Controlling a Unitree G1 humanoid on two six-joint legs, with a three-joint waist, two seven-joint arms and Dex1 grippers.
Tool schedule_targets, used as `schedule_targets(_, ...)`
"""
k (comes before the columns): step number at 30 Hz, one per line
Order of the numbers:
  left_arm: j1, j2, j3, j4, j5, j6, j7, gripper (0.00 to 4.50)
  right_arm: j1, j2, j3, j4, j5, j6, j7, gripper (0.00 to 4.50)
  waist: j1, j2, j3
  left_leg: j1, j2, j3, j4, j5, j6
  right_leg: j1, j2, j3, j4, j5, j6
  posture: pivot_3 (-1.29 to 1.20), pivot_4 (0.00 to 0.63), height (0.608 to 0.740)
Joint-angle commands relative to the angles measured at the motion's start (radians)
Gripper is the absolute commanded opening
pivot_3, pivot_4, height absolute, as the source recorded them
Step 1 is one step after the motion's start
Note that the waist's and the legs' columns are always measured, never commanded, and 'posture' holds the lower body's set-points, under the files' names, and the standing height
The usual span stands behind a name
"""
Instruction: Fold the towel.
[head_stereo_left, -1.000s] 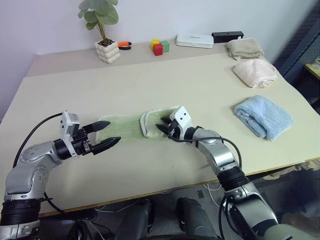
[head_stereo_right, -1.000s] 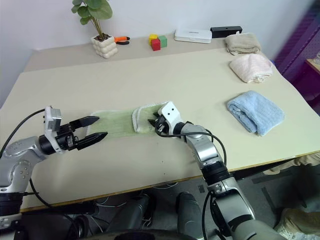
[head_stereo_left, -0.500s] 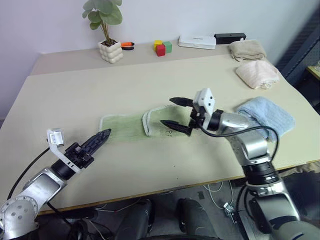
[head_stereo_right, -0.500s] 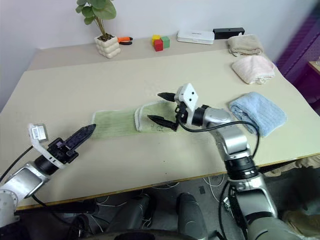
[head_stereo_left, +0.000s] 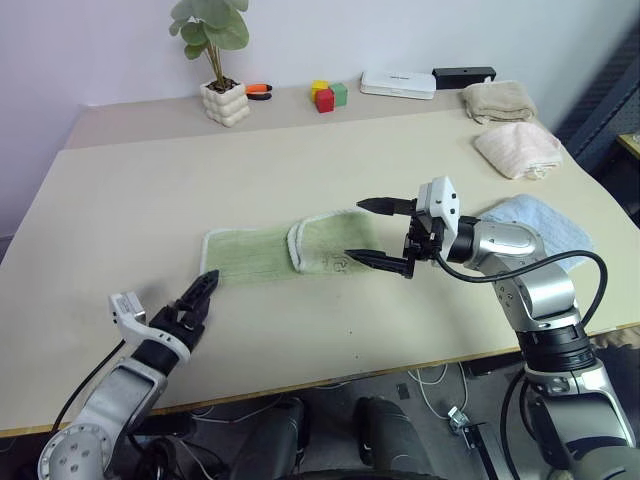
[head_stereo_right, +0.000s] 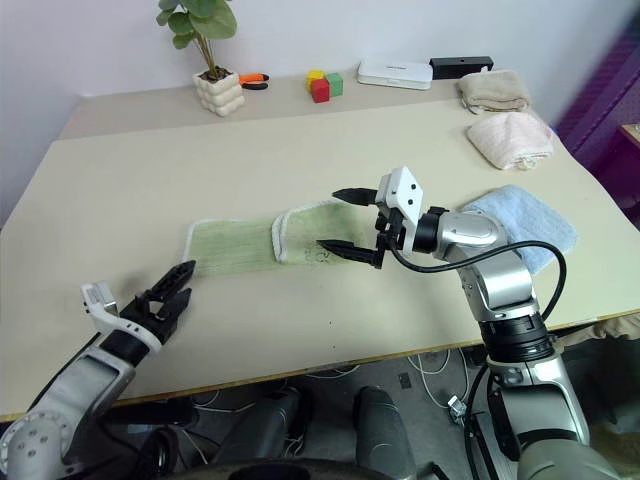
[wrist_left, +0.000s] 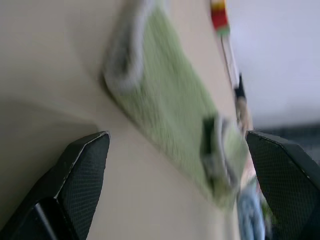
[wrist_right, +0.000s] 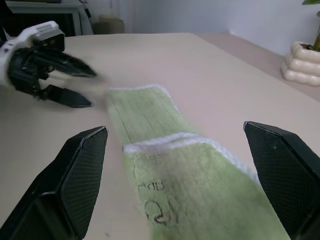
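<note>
A: Left eye view — the right gripper (head_stereo_left: 378, 236) has been lifted off the towel (head_stereo_left: 285, 248), fingers spread.

B: One fold is laid on the surface; the left gripper (head_stereo_left: 196, 302), fingers parted, was withdrawn — empty.

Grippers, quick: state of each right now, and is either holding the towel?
Left gripper: open, holding nothing, short of the towel.
Right gripper: open, holding nothing, above the towel's folded end.

On my beige table (head_stereo_left: 150, 190) I count one light green terry towel (head_stereo_left: 275, 250), three other folded towels, blue (head_stereo_left: 545, 222), pink (head_stereo_left: 515, 150), tan (head_stereo_left: 497, 100), one potted plant (head_stereo_left: 220, 95), and three coloured blocks (head_stereo_left: 326, 95).
</note>
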Motion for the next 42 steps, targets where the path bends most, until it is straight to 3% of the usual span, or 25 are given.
schedule_targets(1,-0.011,-0.008,0.000,0.019,0.021,-0.049,0.060,4.50,-0.003,0.002,-0.012,-0.029,-0.001,-0.027,-0.014,4.43,0.001,0.000,0.000,0.000,0.000,0.000,0.000,0.000,0.000,0.000,0.000,0.000,-0.001,0.000,0.000,0.00,0.150,0.740)
schedule_targets(5,-0.050,-0.009,-0.034,0.086,-0.020,-0.035,0.120,4.50,0.000,0.002,-0.015,-0.028,-0.011,-0.040,-0.031,4.43,0.004,0.001,-0.001,0.000,0.000,0.000,0.000,0.000,0.000,0.001,0.000,0.000,-0.002,0.000,0.000,0.00,0.150,0.740)
schedule_targets(8,-0.047,0.019,-0.066,0.121,-0.039,0.019,0.099,3.65,-0.004,0.006,-0.016,-0.030,-0.015,-0.046,-0.043,4.50,0.004,0.003,-0.002,0.001,0.000,0.000,0.000,0.000,0.000,0.002,0.000,0.000,-0.002,0.000,0.000,0.00,0.150,0.740)
schedule_targets(15,-0.174,0.011,-0.059,0.159,-0.035,-0.024,0.131,0.11,-0.002,0.007,-0.020,-0.021,-0.030,-0.062,-0.071,4.50,0.028,0.003,-0.002,0.001,0.000,0.000,0.001,0.000,0.000,0.002,0.000,-0.001,-0.002,0.000,0.000,0.00,0.150,0.740)
schedule_targets(20,-0.229,0.046,-0.059,0.162,-0.003,-0.008,0.082,0.04,0.016,-0.041,-0.045,0.015,-0.048,-0.091,-0.055,4.50,0.029,0.003,-0.002,0.000,0.000,0.000,0.000,0.000,0.000,0.002,0.000,-0.001,-0.003,0.000,0.000,0.00,0.150,0.740)
schedule_targets(27,-0.309,0.132,-0.141,0.060,0.086,0.052,-0.152,0.04,0.123,-0.192,-0.167,0.061,0.029,-0.057,0.052,4.50,0.028,0.001,-0.001,-0.001,0.000,0.000,0.000,0.000,0.001,0.001,0.000,-0.001,-0.005,0.001,0.000,0.00,0.150,0.740)
schedule_targets(32,-0.455,0.175,-0.276,0.085,0.270,0.066,-0.359,0.04,0.174,-0.235,-0.269,0.064,0.094,-0.055,0.083,4.50,0.026,0.001,-0.001,-0.001,0.000,0.001,-0.001,0.000,0.001,0.001,0.000,-0.001,-0.004,0.000,0.000,0.00,0.150,0.740)
schedule_targets(36,-0.650,0.132,-0.406,0.222,0.435,0.053,-0.522,0.04,0.190,-0.231,-0.291,0.039,0.100,-0.054,0.060,4.50,0.030,0.001,-0.001,-0.001,0.000,0.001,0.000,0.000,0.001,0.002,0.000,-0.001,-0.005,0.001,0.000,0.00,0.150,0.740)
schedule_targets(42,-0.811,0.090,-0.554,0.388,0.655,0.040,-0.744,0.04,0.216,-0.224,-0.305,-0.022,0.104,-0.041,0.005,4.50,0.026,0.000,0.000,-0.002,0.000,0.001,-0.002,0.000,0.002,0.000,0.000,0.000,-0.007,0.001,0.001,0.00,0.150,0.740)
